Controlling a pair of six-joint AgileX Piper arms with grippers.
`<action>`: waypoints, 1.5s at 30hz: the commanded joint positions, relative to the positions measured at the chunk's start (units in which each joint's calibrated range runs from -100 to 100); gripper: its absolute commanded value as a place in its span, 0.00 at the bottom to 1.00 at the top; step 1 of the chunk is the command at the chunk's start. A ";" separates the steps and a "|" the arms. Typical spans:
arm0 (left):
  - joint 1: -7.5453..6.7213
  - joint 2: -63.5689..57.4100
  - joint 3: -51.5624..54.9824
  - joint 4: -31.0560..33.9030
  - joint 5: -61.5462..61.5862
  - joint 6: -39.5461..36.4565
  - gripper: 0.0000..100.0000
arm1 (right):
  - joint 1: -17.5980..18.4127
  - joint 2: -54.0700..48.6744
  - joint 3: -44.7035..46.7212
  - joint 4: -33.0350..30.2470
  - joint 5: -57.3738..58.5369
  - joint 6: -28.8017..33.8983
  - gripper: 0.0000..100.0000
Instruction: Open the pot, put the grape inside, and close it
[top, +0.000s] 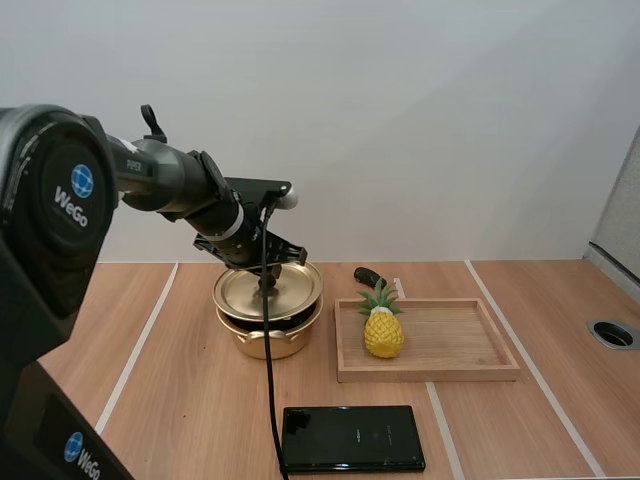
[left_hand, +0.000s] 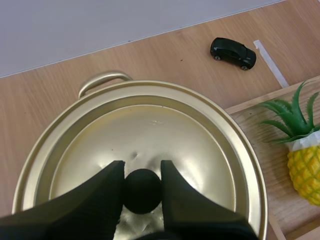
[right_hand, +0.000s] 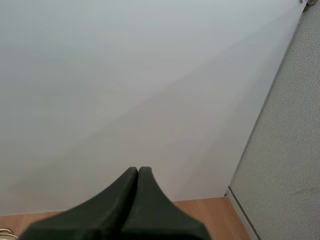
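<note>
Pot (top: 268, 338) sits on the desk (top: 180, 400) just beside the wooden tray (top: 500, 345), gold lid (left_hand: 150, 135) held just above the pot. Left gripper (left_hand: 142, 172) over the lid's centre, jaws grasping the black knob (left_hand: 142, 195). Lid looks like thin, stiff metal, probably light but slick, so the knob seems the one sure hold. Right gripper (right_hand: 138, 172) faces the wall, jaws clenched on nothing; pineapple (top: 384, 330) stands in the tray.

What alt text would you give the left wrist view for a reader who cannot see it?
The left gripper pinches the black knob of the gold lid held just above the pot. Nearby are a pineapple in a tray and a toy car.
</note>
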 joint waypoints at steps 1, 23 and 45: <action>-0.19 0.06 -0.37 0.80 -1.44 0.17 0.00 | -0.24 -0.72 -0.16 -0.67 0.54 -0.33 0.00; -0.19 0.06 4.90 -3.24 -4.66 3.74 0.00 | -0.24 -0.72 -0.16 -0.67 0.54 -0.33 0.00; -0.19 4.02 5.03 -2.77 -5.79 4.61 0.00 | -0.24 -0.72 -0.16 -1.70 0.54 -0.33 0.00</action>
